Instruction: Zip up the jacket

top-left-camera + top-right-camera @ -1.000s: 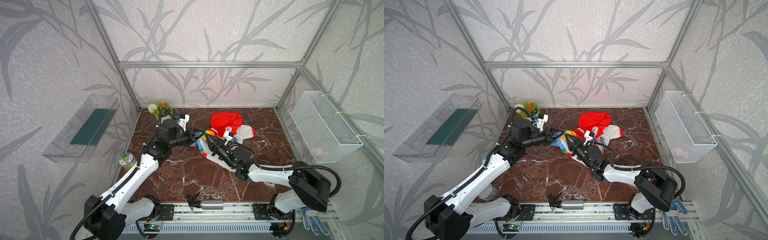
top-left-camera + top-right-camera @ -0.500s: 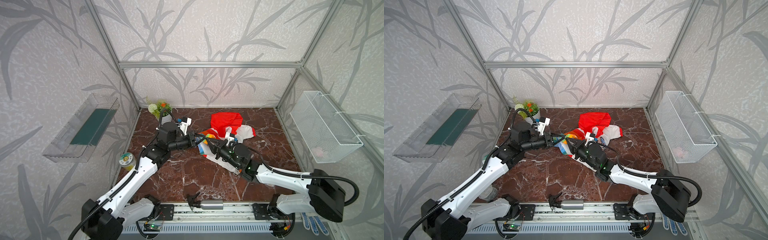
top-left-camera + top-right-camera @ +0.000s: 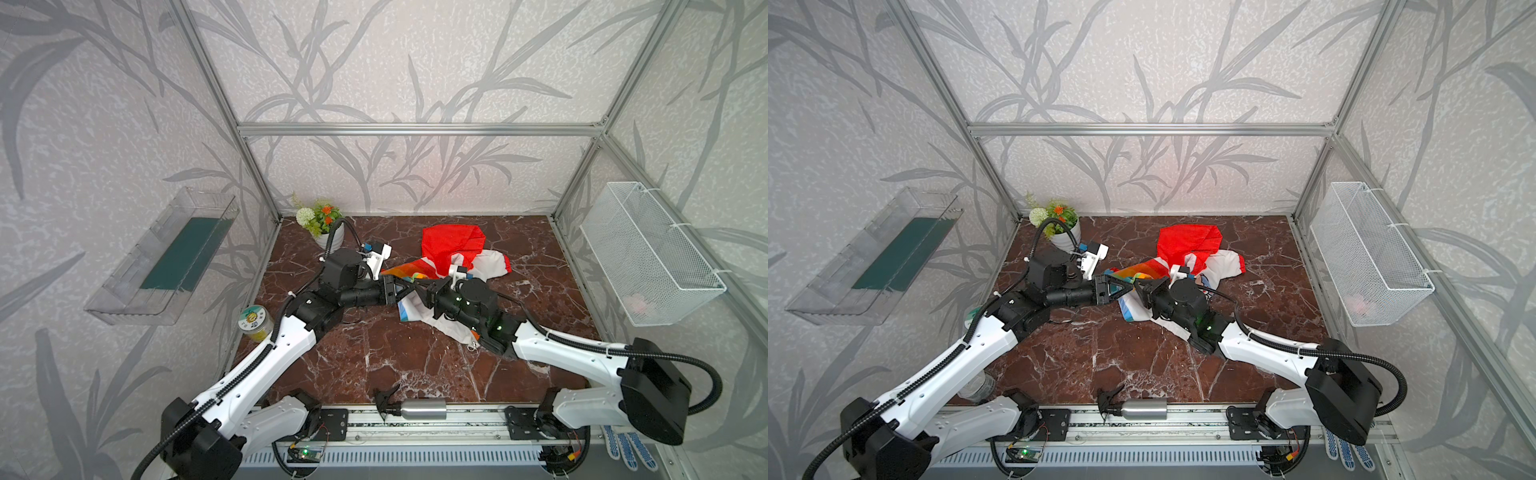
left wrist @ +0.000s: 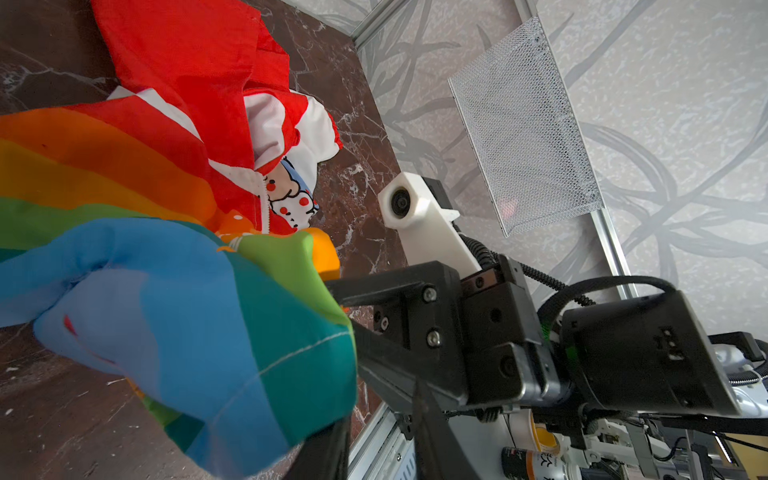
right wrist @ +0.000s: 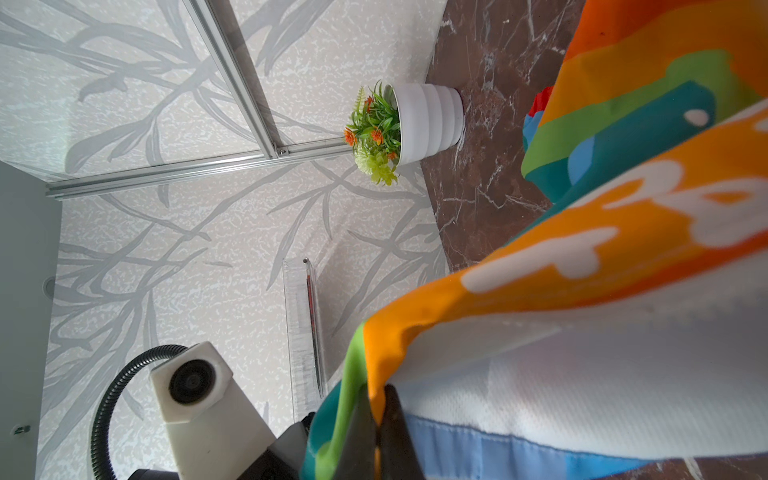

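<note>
**Left jaws loosen at the hem; right pinch holds**

Left gripper [image 3: 409, 286]: pressed together a second ago, its jaws now stand slightly apart. Rainbow cloth drapes over them and does not look nipped.

Right gripper [image 5: 377, 419]: pressed tight on a fold of the orange-and-green hem. Its arm has swung out to the right since a second ago.

The two tools meet tip to tip at the left edge of the jacket [image 3: 453, 243].

Reading: a regrasp. The right gripper anchors the hem and the left is freed to find the slider. The zipper [image 4: 264, 203] shows white teeth. I cannot find the slider or tell how far it is closed.

The jacket lies crumpled mid-table, with the red hood far and a white panel trailing near, under the right arm.

Surface: tabletop [image 3: 374, 357] of dark red veined marble, smooth. Thin cloth will likely slide on it.

Room: aluminium frame with leaf-print walls.
- Flower pot [image 3: 330, 237] in the far-left corner.
- Wire basket [image 3: 648, 257] on the right wall.
- Clear tray [image 3: 166, 257] on the left wall.
- Metal bottle [image 3: 422, 409] on the near rail.
</note>
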